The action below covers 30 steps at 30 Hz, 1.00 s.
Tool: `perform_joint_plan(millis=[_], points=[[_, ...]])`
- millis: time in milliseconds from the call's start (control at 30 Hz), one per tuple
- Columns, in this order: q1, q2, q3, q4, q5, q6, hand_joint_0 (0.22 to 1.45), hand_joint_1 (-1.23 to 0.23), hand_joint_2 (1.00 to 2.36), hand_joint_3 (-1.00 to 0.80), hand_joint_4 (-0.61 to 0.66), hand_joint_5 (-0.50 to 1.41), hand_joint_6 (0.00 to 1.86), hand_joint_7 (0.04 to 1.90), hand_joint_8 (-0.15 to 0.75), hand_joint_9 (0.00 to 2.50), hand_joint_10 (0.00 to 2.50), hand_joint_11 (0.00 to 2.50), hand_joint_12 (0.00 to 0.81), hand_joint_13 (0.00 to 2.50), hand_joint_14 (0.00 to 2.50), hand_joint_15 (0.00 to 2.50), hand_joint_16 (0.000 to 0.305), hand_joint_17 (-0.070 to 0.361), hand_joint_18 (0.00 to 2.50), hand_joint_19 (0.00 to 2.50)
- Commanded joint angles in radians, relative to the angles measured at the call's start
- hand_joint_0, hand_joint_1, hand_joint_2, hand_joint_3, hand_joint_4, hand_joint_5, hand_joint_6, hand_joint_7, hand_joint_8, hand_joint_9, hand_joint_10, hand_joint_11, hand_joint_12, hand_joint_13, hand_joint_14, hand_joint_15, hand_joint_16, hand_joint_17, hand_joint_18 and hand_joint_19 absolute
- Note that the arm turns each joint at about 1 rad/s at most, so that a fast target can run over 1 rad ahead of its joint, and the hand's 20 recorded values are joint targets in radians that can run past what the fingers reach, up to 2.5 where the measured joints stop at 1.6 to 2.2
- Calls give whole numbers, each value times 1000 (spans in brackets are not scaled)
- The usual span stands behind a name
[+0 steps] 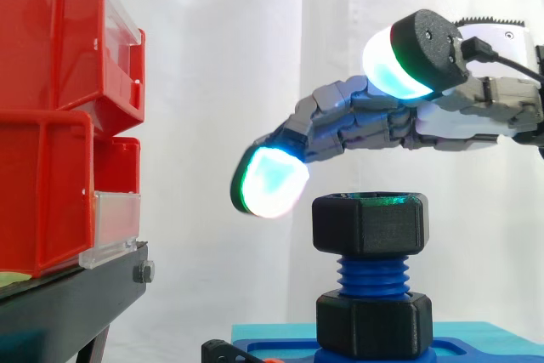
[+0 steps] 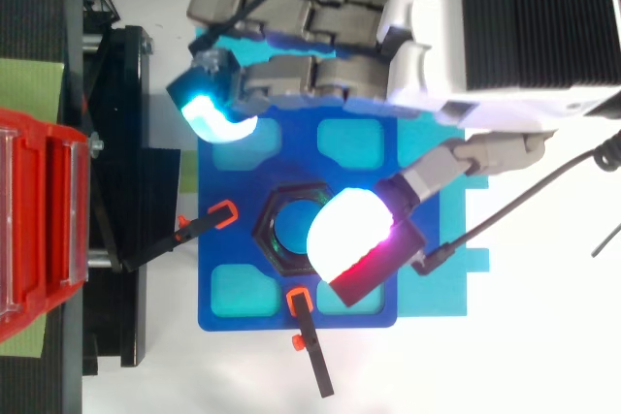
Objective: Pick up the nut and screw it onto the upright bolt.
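Little gap between robot hand (image 1: 365,121) and nut (image 1: 369,225) atop blue bolt (image 1: 371,274)

Close level side view, close overhead view; both share the bolt (image 1: 372,274).

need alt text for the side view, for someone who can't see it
A black nut sits on top of an upright blue bolt, with a second black nut at its foot. The robot hand hangs open just above the top nut, not gripping it. Red bins stand at the left.
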<state>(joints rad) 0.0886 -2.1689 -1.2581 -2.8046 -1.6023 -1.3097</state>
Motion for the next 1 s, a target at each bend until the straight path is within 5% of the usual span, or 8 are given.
perform_joint_plan(millis=[0,133,433,967], points=[[23,0,0,-36,13,26,478,31,1000,-500,214,-149,503,928,239,227,0,0,355,0,0,0,55,123,0,0],[34,0,-1,-44,25,40,483,5,1000,-500,197,-138,503,1097,246,241,0,0,354,7,0,0,54,122,0,0],[49,0,0,-52,41,49,489,-40,1000,-500,203,-135,503,1127,256,285,0,0,351,36,0,0,53,120,0,0],[28,0,-1,-53,32,40,502,-128,1000,-500,198,-97,502,1296,272,400,0,0,346,133,0,0,52,117,0,0]])
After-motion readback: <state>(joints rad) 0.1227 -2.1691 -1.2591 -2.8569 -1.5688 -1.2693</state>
